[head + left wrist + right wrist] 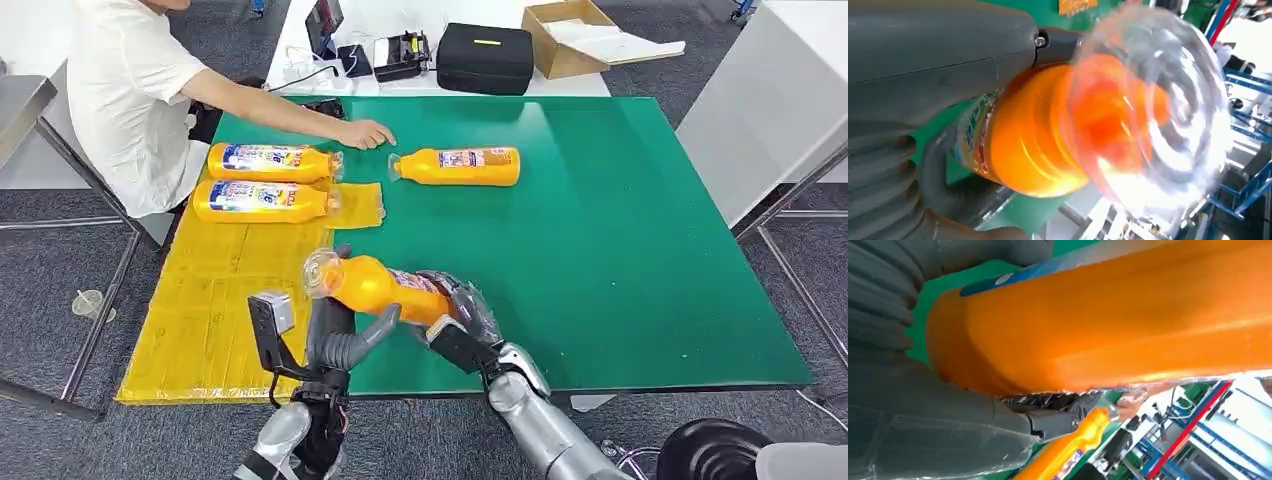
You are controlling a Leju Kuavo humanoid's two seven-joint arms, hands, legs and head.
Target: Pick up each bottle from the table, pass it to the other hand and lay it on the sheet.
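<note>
Orange blue-labelled bottle (375,287) gripped by both hands.

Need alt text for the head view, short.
Both robot hands, left and right, hold one orange bottle over the green table's near edge. Two bottles lie on a yellow sheet, a fourth bottle lies on the table, and a person's hand rests nearby.

Silver-jointed arms ending in grey ribbed-cover hands — left hand (345,335), right hand (465,310) — with one screw (1039,42) beside the thumb.
</note>
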